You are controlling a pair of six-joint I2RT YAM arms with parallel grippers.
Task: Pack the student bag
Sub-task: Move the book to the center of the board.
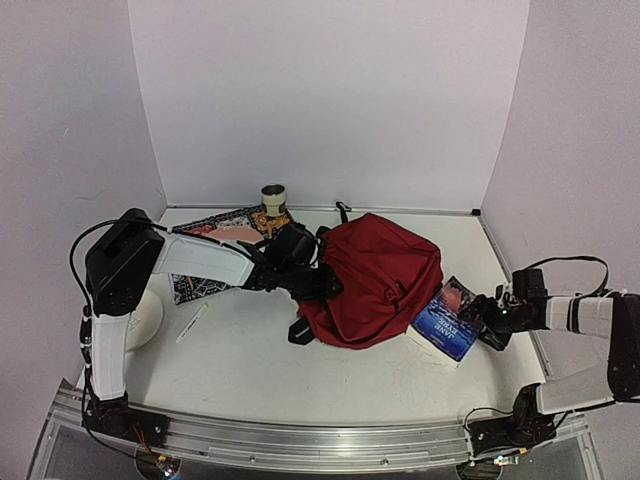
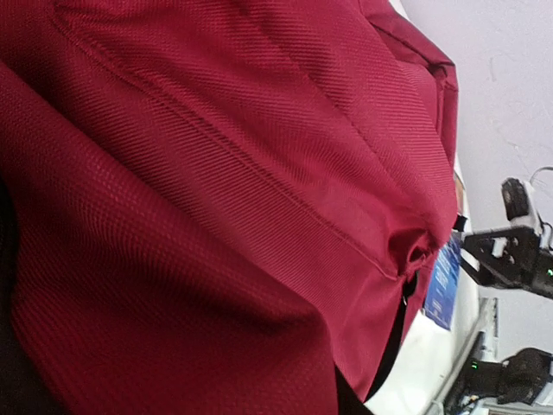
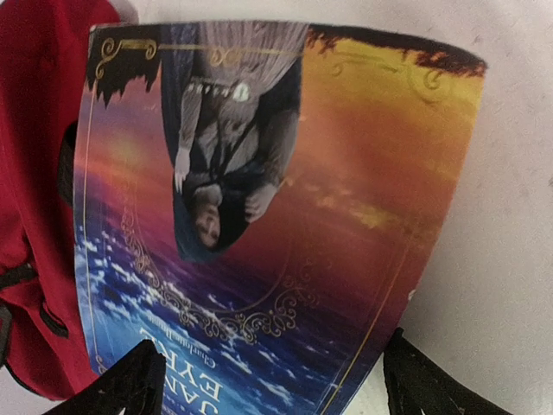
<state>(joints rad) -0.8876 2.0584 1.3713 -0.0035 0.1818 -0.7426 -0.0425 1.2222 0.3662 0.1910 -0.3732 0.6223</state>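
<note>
top view: the student bag lies slumped in the middle of the desk, with the left tool set against its left edge. the right tool sits at a book that touches the bag's right side.
left wrist: red cloth fills the frame, so i cannot tell how the left tool's fingers stand.
right wrist: fingers spread, straddling the book's near end.
i judge the bag soft, light and floppy, best taken by a seam fold or strap.
</note>
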